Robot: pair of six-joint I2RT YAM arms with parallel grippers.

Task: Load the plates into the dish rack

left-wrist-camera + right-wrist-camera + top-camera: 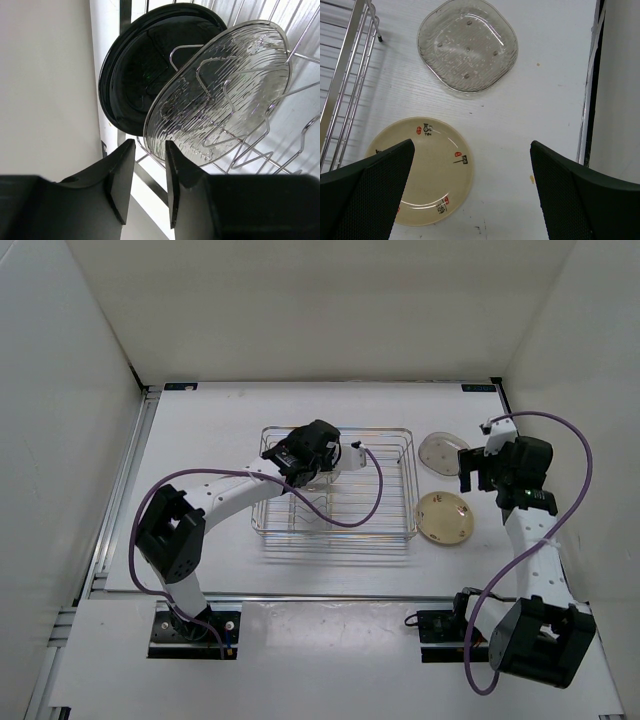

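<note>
On the top view the rack (335,502) sits in the middle of the desk (300,410). My left gripper (328,453) is over its far left corner, and from here I cannot tell how its jaws stand. The right gripper (472,470) hangs to the right of the rack. Two plates lie flat on the desk on that side: the loose clear plate (440,452) near the rack's far right corner and the cream plate (444,517) just beside the rack's right edge.

On the left wrist view two plates stand on edge among the rack's prongs. The black plate (145,70) is behind and the racked clear plate (225,95) leans in front of it, overlapping it. The left gripper's jaws are partly open with a narrow gap and nothing clamped between them. The clear plate's lower rim sits right at the fingertips (175,170), and I cannot tell whether it touches them.

On the right wrist view the jaws stand wide apart and hold nothing. The loose clear plate lies ahead of them, the cream plate lies partly under the left finger (370,190), and the rack's wire edge runs down the left side.
</note>
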